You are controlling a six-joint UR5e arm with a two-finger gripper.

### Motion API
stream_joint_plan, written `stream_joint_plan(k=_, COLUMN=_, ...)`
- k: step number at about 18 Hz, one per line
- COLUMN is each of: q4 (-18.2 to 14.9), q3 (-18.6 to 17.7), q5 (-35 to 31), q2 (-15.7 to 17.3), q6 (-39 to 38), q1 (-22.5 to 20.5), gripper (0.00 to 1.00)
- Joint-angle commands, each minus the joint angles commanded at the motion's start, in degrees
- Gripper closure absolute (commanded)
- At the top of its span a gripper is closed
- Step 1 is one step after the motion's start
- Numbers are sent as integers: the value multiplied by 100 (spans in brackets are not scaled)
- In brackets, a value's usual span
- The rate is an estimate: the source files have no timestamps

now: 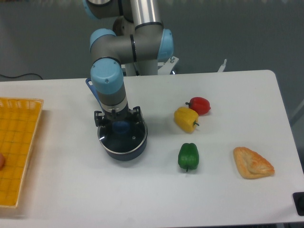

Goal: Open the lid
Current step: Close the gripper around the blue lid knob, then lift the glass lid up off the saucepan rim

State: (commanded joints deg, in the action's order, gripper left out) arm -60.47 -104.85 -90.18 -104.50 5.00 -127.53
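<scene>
The lid (124, 141), a clear glass disc with a metal rim, lies on the dark blue saucepan (137, 148) left of the table's middle. Its blue knob (121, 126) shows in the centre. My gripper (119, 122) points straight down over the knob. Its black fingers (99, 118) stand wide apart on either side of the knob, not closed on it. The saucepan's handle (89, 84) pokes out behind the arm.
A red pepper (199, 105) and a yellow pepper (185, 118) lie right of the pan, with a green pepper (188, 156) nearer the front. A pastry (252, 163) lies at the right. An orange basket (14, 147) stands at the left edge.
</scene>
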Motion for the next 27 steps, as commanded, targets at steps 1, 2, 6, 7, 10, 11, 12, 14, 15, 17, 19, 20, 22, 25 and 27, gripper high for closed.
stream_joint_plan(k=1, q4=0, q3=0, q5=0, q2=0, q6=27, q1=0, gripper=32)
stream_joint_plan(k=2, q4=0, q3=0, q5=0, q2=0, q6=27, q1=0, gripper=32)
stream_joint_plan(k=6, q4=9, q3=9, q5=0, q2=0, q6=27, q1=0, gripper=32)
stream_joint_plan(k=7, q4=9, q3=9, q5=0, q2=0, q6=27, q1=0, gripper=32)
stream_joint_plan(k=10, q4=9, q3=17, q5=0, q2=9, q6=36, q1=0, gripper=32)
stream_joint_plan(k=11, q4=9, q3=26, q5=0, q2=9, q6=36, q1=-9, gripper=33)
stream_joint_plan(k=12, q4=0, q3=52, q5=0, q2=17, q6=36, q1=-9, gripper=33)
stream_joint_plan(k=14, q4=0, q3=96, q5=0, q2=26, q6=45, q1=-17, gripper=33)
stream_joint_plan(k=15, q4=-9, q3=131, q5=9, q2=35, q6=36, q1=-18, gripper=33)
stream_joint_plan(k=17, q4=-17, q3=176, q5=9, q2=44, q6=45, q1=-35, gripper=33)
stream_joint_plan(k=19, q4=-61, q3=228, q5=0, q2=53, q6=45, q1=-53, gripper=33)
stream_joint_plan(k=20, q4=-88, q3=281, q5=0, q2=53, q6=45, q1=-53, gripper=33)
stream_joint_plan(k=22, q4=-123, q3=369, q5=-9, q2=53, q6=45, q1=-53, gripper=33)
stream_joint_plan(k=25, q4=-342, q3=430, q5=-26, q2=62, q6=53, q1=-61, gripper=33)
stream_joint_plan(k=27, q4=-448, q3=527, q5=-44, q2=62, q6=53, q1=-79, gripper=32)
